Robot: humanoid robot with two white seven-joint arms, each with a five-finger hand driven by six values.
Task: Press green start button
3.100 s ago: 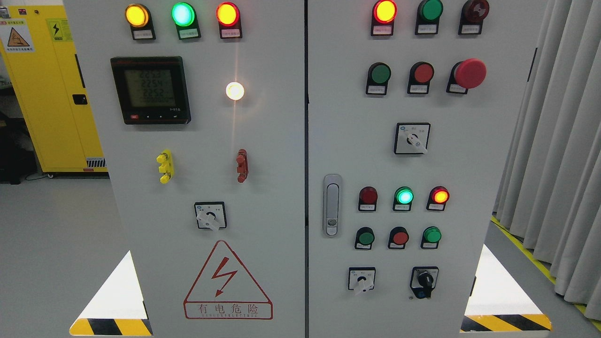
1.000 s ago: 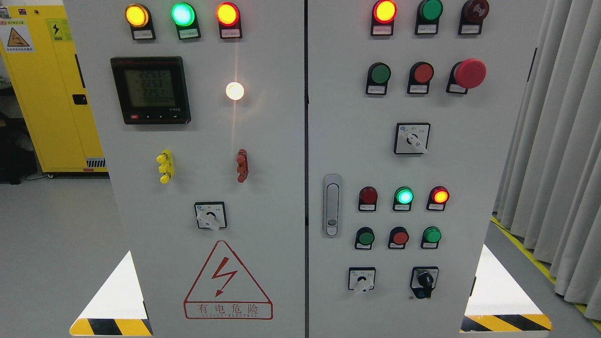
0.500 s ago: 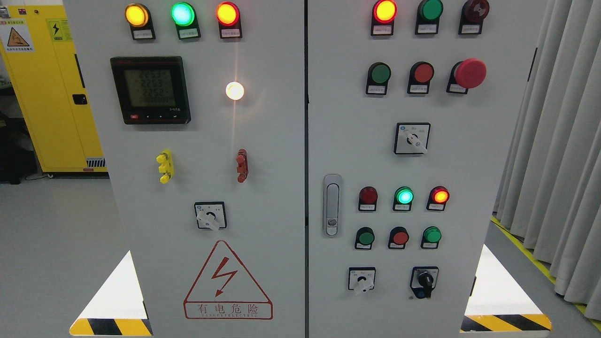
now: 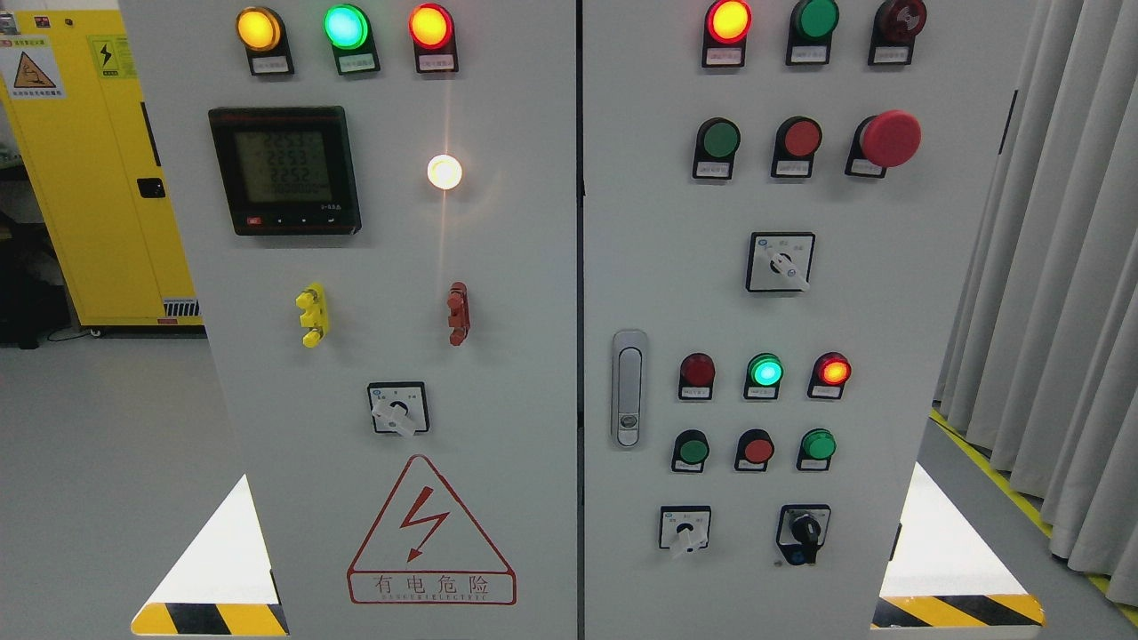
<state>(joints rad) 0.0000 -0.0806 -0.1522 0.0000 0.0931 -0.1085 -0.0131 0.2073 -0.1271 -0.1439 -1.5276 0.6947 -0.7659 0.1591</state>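
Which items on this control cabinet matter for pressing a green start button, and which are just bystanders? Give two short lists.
Belong to the job:
upper green button
lower left green button
lower right green button
The labels are too small to tell which one is start. No robot hand is in view.

Bystanders:
big red mushroom button
meter screen
door handle
yellow cabinet
curtain

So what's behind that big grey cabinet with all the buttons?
Left of the grey cabinet a yellow cabinet stands further back on the floor; at the right, grey curtains hang. What lies directly behind the panel, or inside it, is hidden by its closed doors.
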